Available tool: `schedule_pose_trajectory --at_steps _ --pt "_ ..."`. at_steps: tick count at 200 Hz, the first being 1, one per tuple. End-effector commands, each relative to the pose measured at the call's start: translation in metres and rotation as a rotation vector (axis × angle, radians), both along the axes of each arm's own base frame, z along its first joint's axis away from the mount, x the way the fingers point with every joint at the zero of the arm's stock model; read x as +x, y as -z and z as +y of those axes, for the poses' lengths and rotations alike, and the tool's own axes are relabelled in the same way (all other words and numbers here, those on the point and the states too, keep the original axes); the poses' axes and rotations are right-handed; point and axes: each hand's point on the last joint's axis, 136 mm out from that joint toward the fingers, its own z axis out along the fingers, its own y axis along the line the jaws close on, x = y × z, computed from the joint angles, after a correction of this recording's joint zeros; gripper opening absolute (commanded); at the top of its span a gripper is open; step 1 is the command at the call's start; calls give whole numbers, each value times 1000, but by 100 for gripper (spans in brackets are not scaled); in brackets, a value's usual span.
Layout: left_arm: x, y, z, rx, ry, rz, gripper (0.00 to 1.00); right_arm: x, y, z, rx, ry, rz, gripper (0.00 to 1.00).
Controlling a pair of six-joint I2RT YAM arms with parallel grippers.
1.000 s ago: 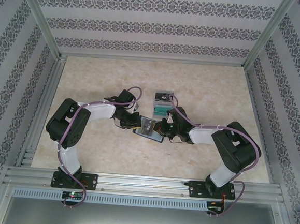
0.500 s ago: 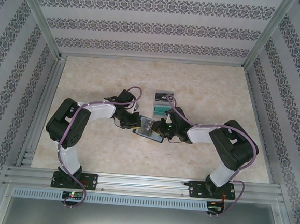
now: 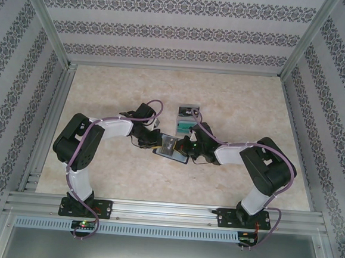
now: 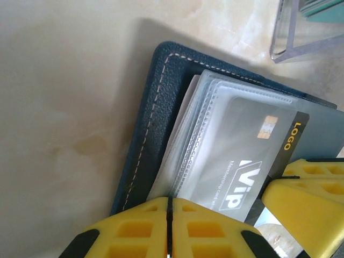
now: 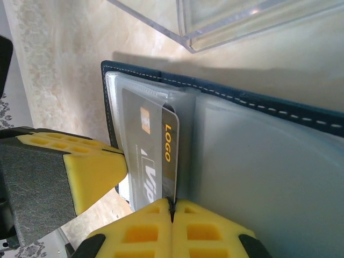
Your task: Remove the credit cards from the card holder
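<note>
Lying open on the worktop [image 3: 240, 98], the blue card holder [image 4: 146, 129] is sitting between the two hands and showing its see-through pockets. A grey card [image 5: 150, 156] with "VIP" and "LOGO" on it is sticking partway out of one pocket, and the rest of it is hiding under the clear plastic. The right hand [image 5: 172, 207] is squeezing shut on a corner of this grey card, at the edge that is poking out. The left hand [image 4: 169, 203] is closed too. Its yellow fingers [image 4: 129, 231] are pressing together right at the near edge of the card holder, by the stack of pockets, and I cannot tell if they are pinching anything. The other half of the card holder is showing one flat, clear pocket. On the far side of the card holder, just beside it, a clear box [image 5: 226, 21] is standing on the worktop. A green card [image 3: 183, 127] is lying inside this box. A grey card with white print on it is in there with it.
</note>
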Motion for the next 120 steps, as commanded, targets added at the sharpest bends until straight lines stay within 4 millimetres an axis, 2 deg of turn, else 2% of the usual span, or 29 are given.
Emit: schedule_pose_trajectory --at_steps 1,67,120 --pt "-13 20 19 95 -26 72 7 -1 -4 -11 -4 18 -21 0" --pt "-13 22 21 97 -32 78 6 -17 -20 -41 8 35 -55 0" --pt "-10 11 17 71 -25 54 6 -32 -59 -55 -16 -7 -131 0"
